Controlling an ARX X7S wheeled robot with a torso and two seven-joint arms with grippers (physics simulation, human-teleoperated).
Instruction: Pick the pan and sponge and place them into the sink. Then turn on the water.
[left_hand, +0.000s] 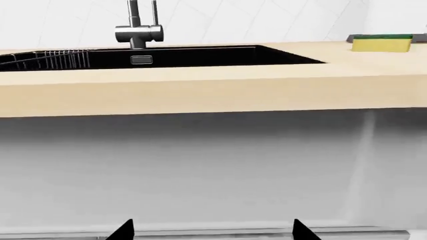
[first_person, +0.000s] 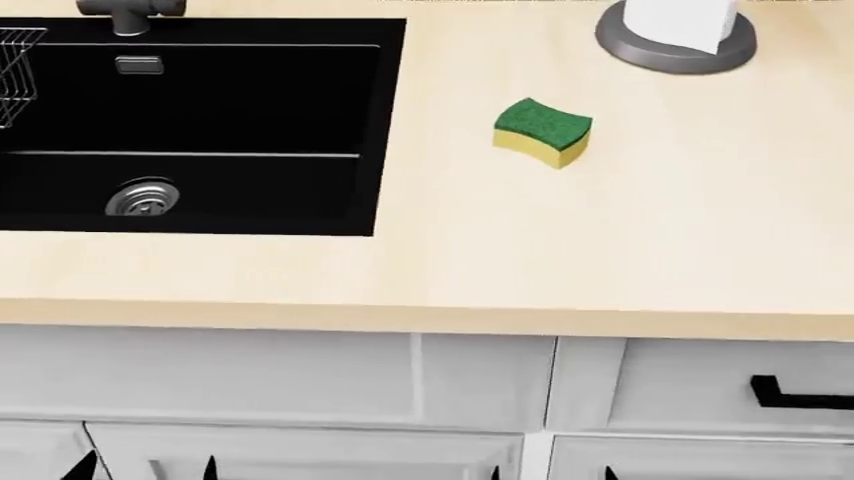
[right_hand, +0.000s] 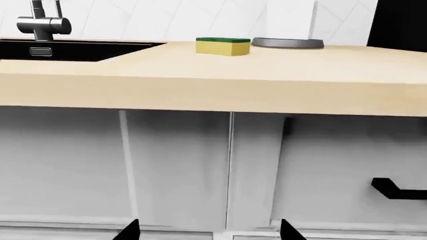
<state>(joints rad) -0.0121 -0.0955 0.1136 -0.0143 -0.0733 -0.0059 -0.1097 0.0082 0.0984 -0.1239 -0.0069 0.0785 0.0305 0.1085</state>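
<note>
No readable text, labels, brands or numbers anywhere: worktop, sink, sponge, faucet and cabinet fronts all plain and unmarked.

Sponge (first_person: 543, 131) lies on countertop (first_person: 641, 240) beside sink (first_person: 254, 120).

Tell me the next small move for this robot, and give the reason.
Probably raise the right gripper up above the countertop toward the sponge. Both grippers hang low in front of the cabinet fronts, jaws apart and empty, while the sponge lies untouched on the counter to the right of the sink, nearer the right arm. The pan is not in view, so the sponge is the reachable start.
</note>
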